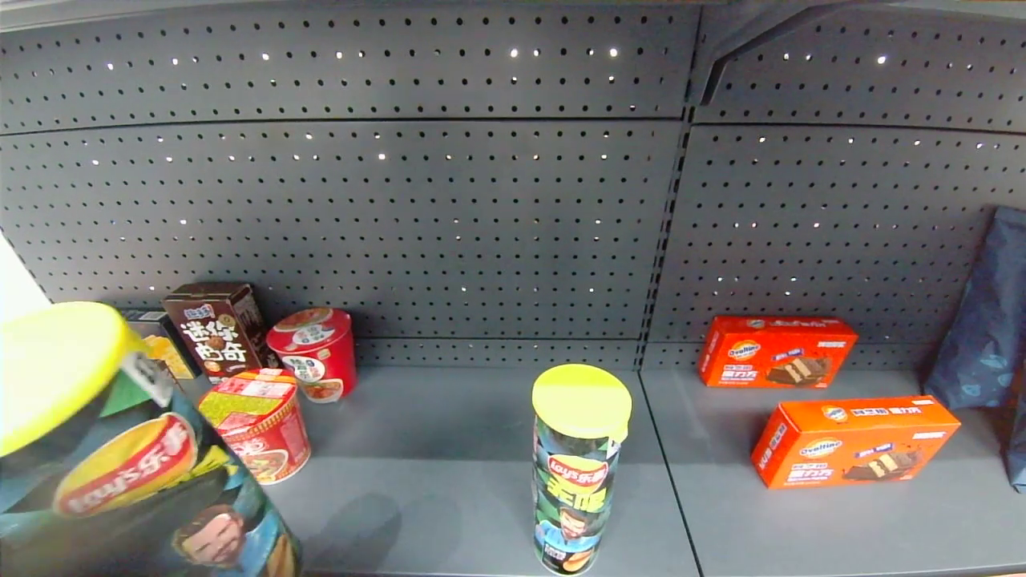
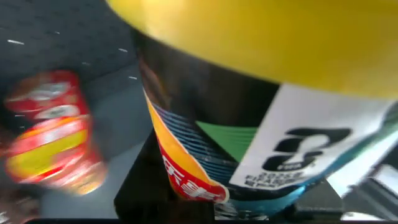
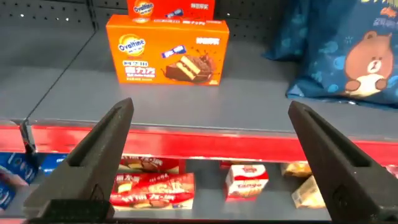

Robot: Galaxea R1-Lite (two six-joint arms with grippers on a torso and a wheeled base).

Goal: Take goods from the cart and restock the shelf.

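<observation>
Holds a yellow-lidded chip can (image 1: pixel 120 449) in the left gripper (image 2: pixel 242 208), clamped on its sides (fingers mostly hidden behind the can), tilted and raised off the shelf (image 1: pixel 449 481) just beside the front red noodle cup (image 1: pixel 256 429). Shows a second chip can (image 1: pixel 579 473) standing upright near the shelf's front edge, well apart from the orange boxes (image 1: pixel 854 441) lying farther right. Has the right gripper (image 3: pixel 208 162) spread wide and empty, level with the shelf's red front edge, facing one of those boxes.
</observation>
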